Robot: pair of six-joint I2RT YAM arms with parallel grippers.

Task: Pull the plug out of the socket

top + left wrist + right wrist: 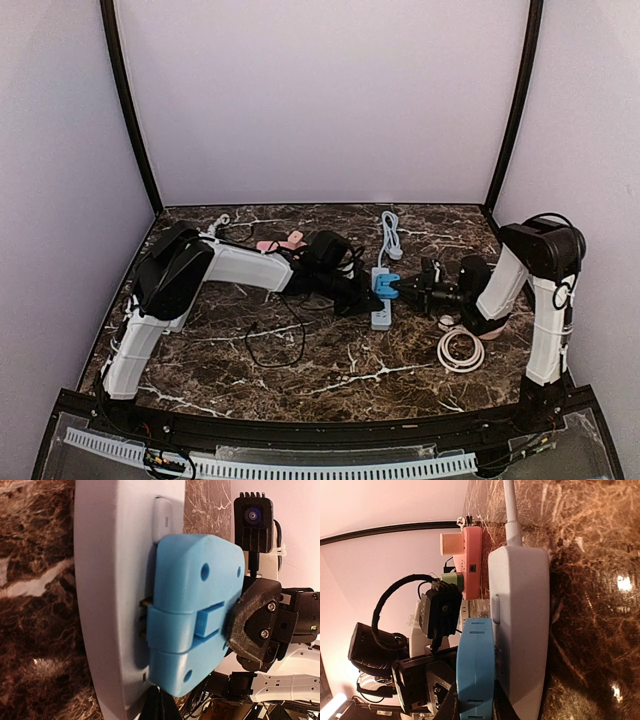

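Observation:
A white power strip, the socket (380,318), lies mid-table, and a blue plug (386,287) sits in it. My right gripper (400,289) reaches in from the right and is shut on the plug. In the right wrist view its dark fingers (451,706) flank the blue plug (476,665) beside the socket (522,630). My left gripper (363,297) comes from the left, shut, with its tips (161,707) against the socket's (112,605) edge. The left wrist view shows the plug (192,580) with metal prongs in a thin gap at the socket face.
The strip's white cord (390,235) runs toward the back. A coiled white cable (460,350) lies by the right arm's base. A black cable (275,345) loops under the left arm. A pink adapter (283,243) sits at the back left.

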